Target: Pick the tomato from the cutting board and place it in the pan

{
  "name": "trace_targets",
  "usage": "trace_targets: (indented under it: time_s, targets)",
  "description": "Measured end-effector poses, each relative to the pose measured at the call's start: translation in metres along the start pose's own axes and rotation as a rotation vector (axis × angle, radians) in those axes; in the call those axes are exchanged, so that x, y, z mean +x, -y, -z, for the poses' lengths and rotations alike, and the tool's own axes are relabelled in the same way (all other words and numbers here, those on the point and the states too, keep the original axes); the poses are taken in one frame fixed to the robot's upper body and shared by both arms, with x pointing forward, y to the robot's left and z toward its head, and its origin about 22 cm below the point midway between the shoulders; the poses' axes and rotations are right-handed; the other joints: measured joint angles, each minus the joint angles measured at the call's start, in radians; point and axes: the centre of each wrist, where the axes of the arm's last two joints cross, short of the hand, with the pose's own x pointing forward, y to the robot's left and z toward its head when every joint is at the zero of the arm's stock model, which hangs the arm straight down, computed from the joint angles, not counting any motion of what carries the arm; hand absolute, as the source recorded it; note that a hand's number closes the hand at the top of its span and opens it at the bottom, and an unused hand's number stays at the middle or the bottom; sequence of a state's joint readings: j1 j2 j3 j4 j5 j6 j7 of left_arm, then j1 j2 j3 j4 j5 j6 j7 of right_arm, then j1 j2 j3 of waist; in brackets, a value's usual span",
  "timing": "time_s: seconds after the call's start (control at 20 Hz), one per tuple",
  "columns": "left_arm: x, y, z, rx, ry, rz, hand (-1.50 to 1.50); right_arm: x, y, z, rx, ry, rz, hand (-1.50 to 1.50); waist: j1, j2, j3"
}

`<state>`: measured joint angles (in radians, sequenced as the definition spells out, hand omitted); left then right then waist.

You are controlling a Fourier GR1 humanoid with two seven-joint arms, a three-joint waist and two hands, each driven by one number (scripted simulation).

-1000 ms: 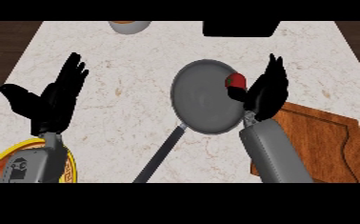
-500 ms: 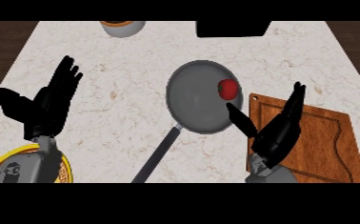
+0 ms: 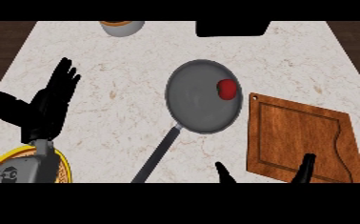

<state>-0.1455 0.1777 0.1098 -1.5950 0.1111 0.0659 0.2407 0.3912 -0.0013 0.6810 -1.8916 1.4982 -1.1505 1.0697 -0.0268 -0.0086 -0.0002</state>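
Observation:
A red tomato [image 3: 226, 88] lies inside the grey pan [image 3: 193, 106], near its right rim. The pan's dark handle runs down and left toward the lower edge. A bare wooden cutting board [image 3: 295, 137] sits to the right of the pan. Of my right hand [image 3: 305, 170] only straight fingertips show at the lower edge, over the board's near side and left of it, well apart from the tomato. At the left my left hand [image 3: 48, 106] rests open with fingers up.
A grey bowl [image 3: 121, 26] with orange contents stands at the back left. A black object [image 3: 232, 27] sits at the back centre. A yellow plate [image 3: 62, 170] shows at the lower left, under my left forearm.
My right hand let go of the tomato into the pan and has pulled back toward the lower edge. The view has shifted slightly; the left hand stays put.

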Motion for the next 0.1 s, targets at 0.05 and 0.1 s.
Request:
trace_targets:
  time_s: [0.05, 0.1]
  targets:
    - [-0.0033, -0.0007, 0.0005, 0.000, -0.001, -0.003, 0.00, -0.0016, 0.0054, -0.0089, 0.000, 0.003, -0.001, -1.50, -0.001, 0.001, 0.000]
    - [-0.0005, -0.0003, -0.0009, -0.001, 0.001, -0.004, 0.00, -0.0024, 0.0106, -0.0169, 0.000, 0.005, -0.006, -1.50, 0.001, 0.001, 0.000]
